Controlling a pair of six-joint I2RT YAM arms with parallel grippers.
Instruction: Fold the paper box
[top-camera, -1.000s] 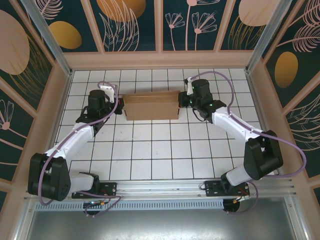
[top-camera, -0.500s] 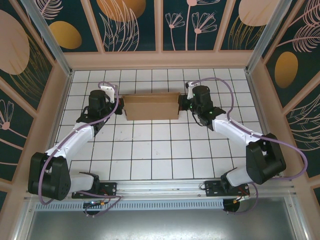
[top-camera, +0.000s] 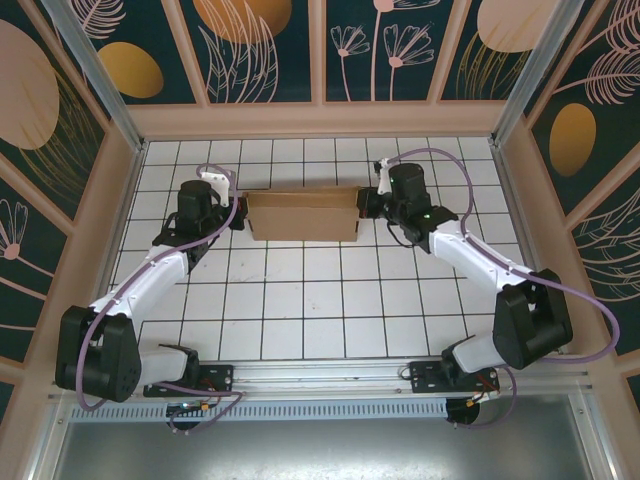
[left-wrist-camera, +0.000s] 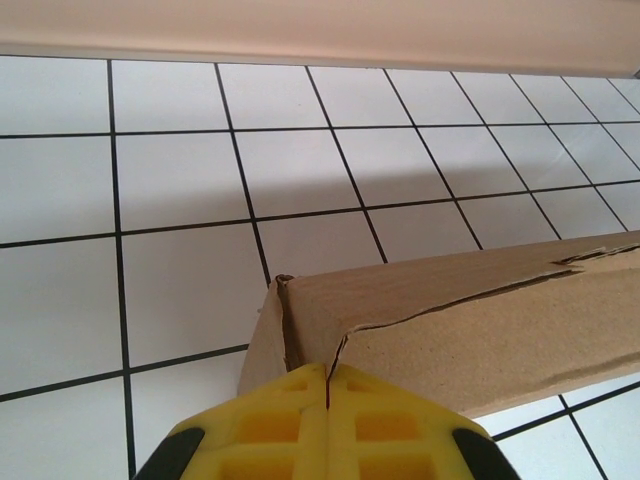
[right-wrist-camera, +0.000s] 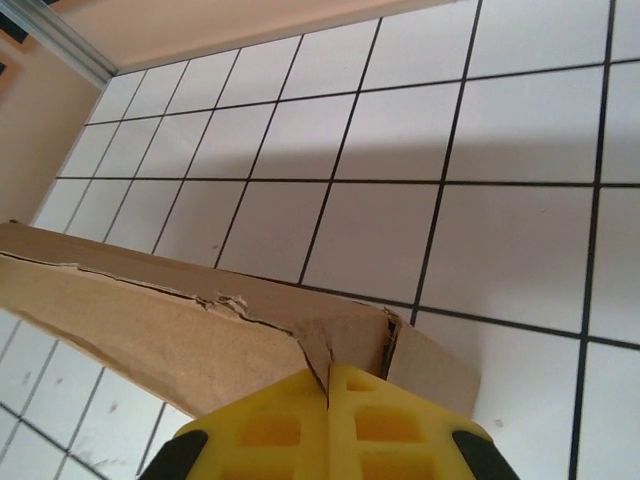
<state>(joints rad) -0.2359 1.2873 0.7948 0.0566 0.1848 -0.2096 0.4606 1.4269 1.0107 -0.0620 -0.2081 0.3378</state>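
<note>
The paper box is a shallow brown cardboard box lying on the white tiled floor at the back middle. My left gripper is shut, its tips against the box's left end. My right gripper is shut, with its tips against the right end. In the left wrist view the yellow fingers meet at a slit corner of the box, the gripper touching it. The right wrist view has the gripper pressed at a torn corner seam of the box.
A beige wall runs close behind the box, and side walls stand left and right. White tiles stretch from the box to the arm bases by the metal rail.
The right wrist has shifted slightly beside the box's right end. The box and the left arm have stayed where they were.
</note>
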